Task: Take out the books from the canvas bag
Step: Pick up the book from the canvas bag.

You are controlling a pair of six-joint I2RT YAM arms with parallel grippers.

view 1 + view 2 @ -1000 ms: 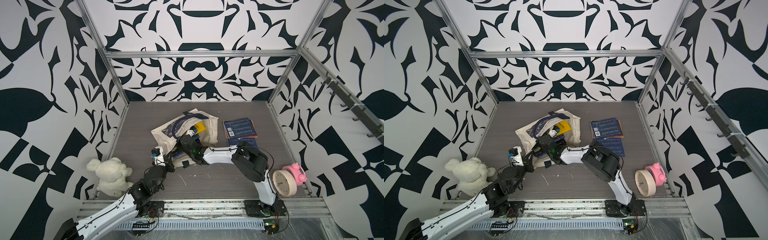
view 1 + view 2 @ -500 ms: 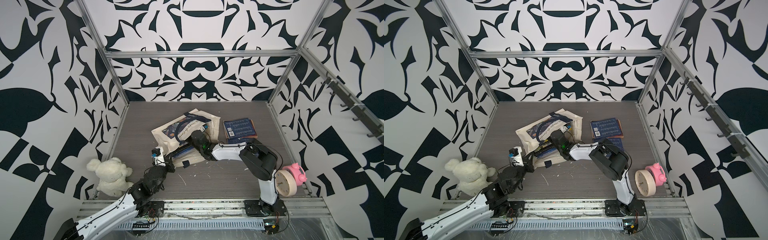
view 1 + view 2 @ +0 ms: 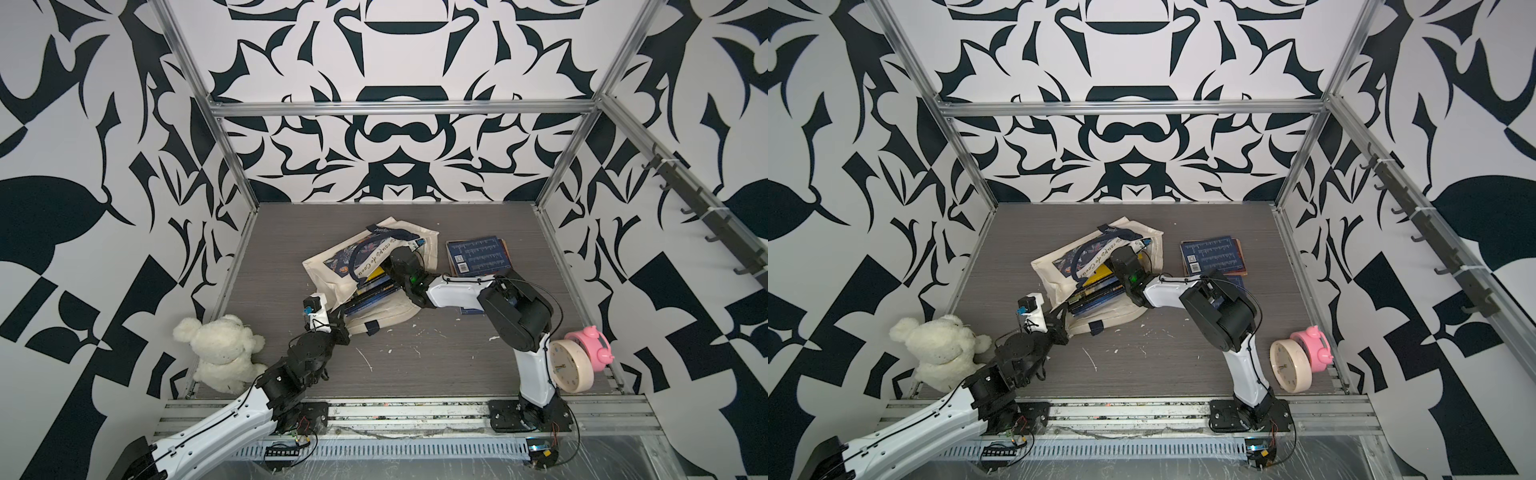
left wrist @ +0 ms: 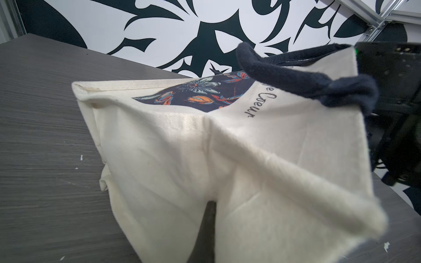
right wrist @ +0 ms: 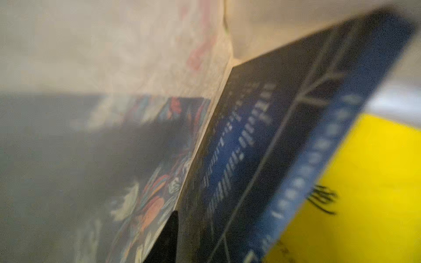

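1. Plush bear (image 3: pixel 220 353): sits at the near-left corner of the desk (image 3: pixel 282 232)
2. Left claw (image 3: pixel 340 326): closed on cream fabric at the near-left edge of the canvas bag (image 3: pixel 328 266)
3. Canvas bag: lies mid-desk, floral print upward, mouth open toward the near right
4. Books (image 3: pixel 374 291): several inside the bag, mostly dark blue, one yellow (image 5: pixel 364 182); their edges show at the mouth
5. Right claw (image 3: pixel 399 266): reaches into the bag from the right; its tips are hidden, so wide, narrow or gripping cannot be told
6. Loose books (image 3: pixel 478 253): a dark blue stack flat on the desk, just right of the bag
7. Cream clock (image 3: pixel 569 370) and pink clock (image 3: pixel 594 345): together at the near-right corner
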